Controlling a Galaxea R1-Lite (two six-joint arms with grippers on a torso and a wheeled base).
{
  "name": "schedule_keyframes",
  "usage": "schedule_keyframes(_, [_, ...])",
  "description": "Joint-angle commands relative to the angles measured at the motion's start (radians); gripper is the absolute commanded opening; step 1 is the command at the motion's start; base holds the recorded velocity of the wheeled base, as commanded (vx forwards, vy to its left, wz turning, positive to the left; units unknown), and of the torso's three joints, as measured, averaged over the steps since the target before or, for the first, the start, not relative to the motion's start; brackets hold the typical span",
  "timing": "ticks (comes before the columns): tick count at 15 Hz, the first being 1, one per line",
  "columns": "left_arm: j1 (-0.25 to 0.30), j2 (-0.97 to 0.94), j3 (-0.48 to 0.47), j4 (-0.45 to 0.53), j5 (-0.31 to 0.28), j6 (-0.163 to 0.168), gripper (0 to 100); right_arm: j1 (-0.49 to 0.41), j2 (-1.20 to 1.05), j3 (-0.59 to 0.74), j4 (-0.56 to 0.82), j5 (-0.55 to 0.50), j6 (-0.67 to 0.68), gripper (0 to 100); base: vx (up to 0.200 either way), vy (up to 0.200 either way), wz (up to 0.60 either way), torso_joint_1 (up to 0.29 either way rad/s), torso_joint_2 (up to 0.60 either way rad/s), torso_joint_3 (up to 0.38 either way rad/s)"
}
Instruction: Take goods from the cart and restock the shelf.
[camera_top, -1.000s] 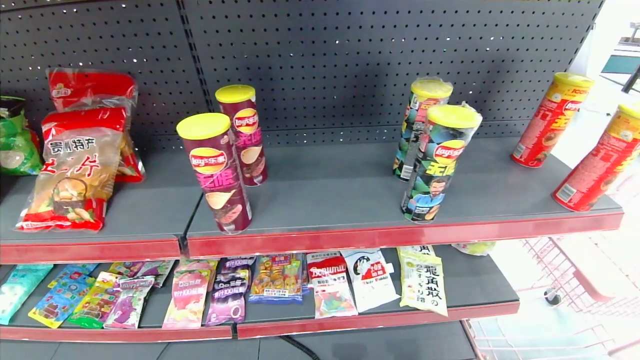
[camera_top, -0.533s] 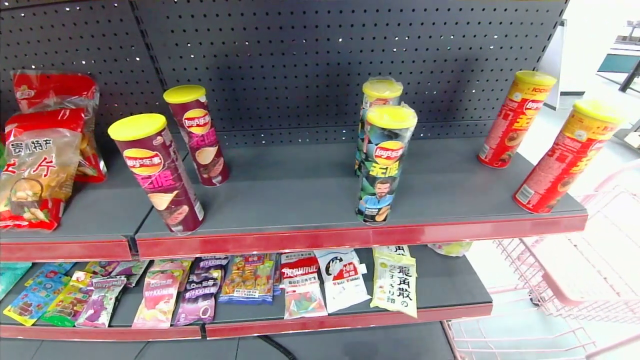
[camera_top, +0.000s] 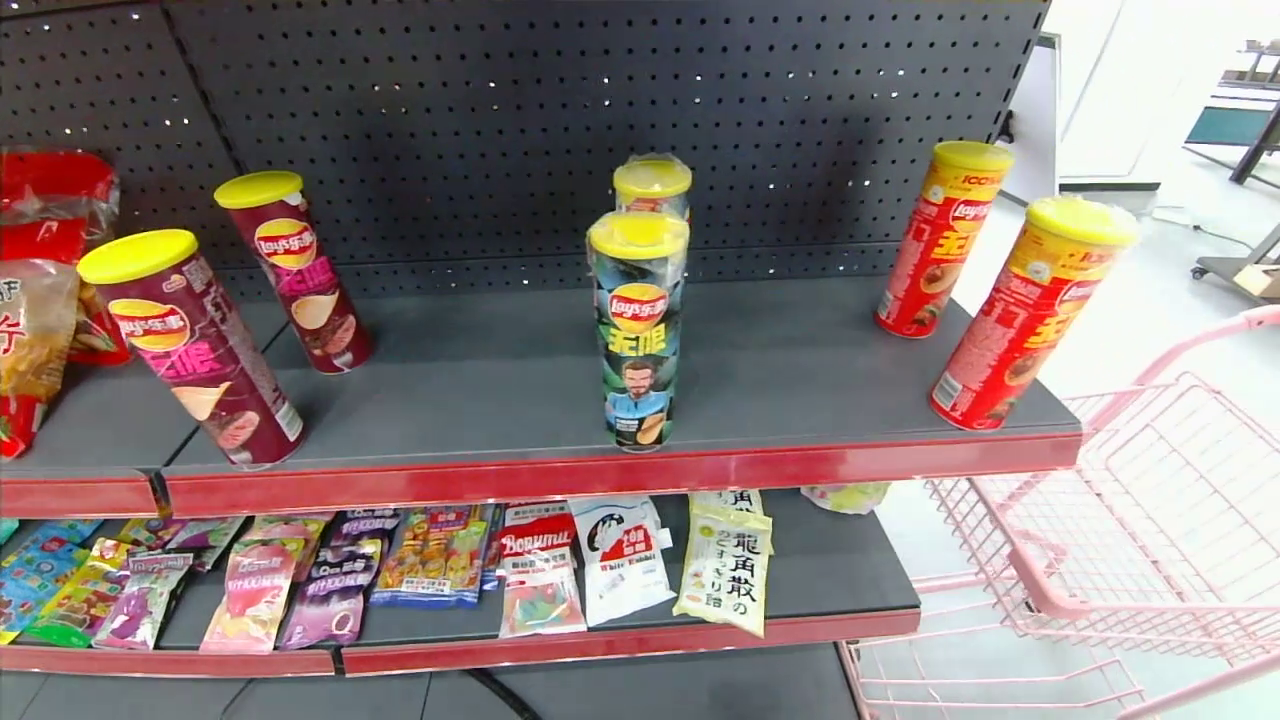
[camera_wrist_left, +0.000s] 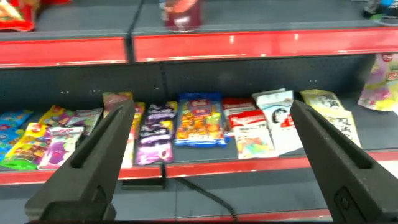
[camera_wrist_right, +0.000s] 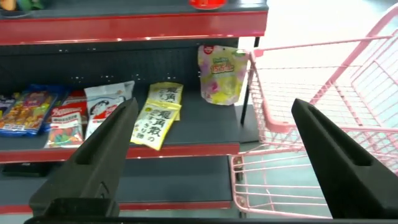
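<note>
My left end effector (camera_wrist_left: 211, 106) and right end effector (camera_wrist_right: 214, 106) are both spread, empty; cart (camera_top: 1150, 500) sits at 4 o'clock in head view, past the shelf (camera_top: 600, 470) end; right arm's nearer.

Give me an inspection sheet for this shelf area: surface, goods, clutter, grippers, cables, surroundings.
Surface: dark grey upper shelf board with red front edge, gaps between cans.
Job's things: two maroon chip cans with yellow lids, two dark patterned cans one behind the other, two red cans at the right end, all standing; pink wire cart beside the shelf's right end.
Clutter: flat snack packets on the lower shelf; red bags at far left.
Grippers: left gripper open, right gripper open, both holding nothing.
Cables: black cable under the lower shelf.
Surroundings: black pegboard back panel.
</note>
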Motion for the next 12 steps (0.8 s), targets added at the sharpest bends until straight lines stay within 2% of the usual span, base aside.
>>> schedule_keyframes(1, [0.0,0.001,0.0,0.0,0.001,-0.001,100,0.0,0.0,0.0,0.001,0.0,0.0,100,0.0,0.0,0.0,0.0,0.0,0.0])
schedule_keyframes(6, [0.0,0.001,0.0,0.0,0.001,0.001,100,0.0,0.0,0.0,0.001,0.0,0.0,100,0.0,0.0,0.0,0.0,0.0,0.0])
schedule_keyframes(10, [0.0,0.001,0.0,0.0,0.001,-0.001,100,0.0,0.0,0.0,0.001,0.0,0.0,100,0.2,0.0,0.0,-0.006,0.0,0.004])
schedule_keyframes(12, [0.0,0.001,0.0,0.0,0.001,-0.001,100,0.0,0.0,0.0,0.001,0.0,0.0,100,0.0,0.0,0.0,0.0,0.0,0.0])
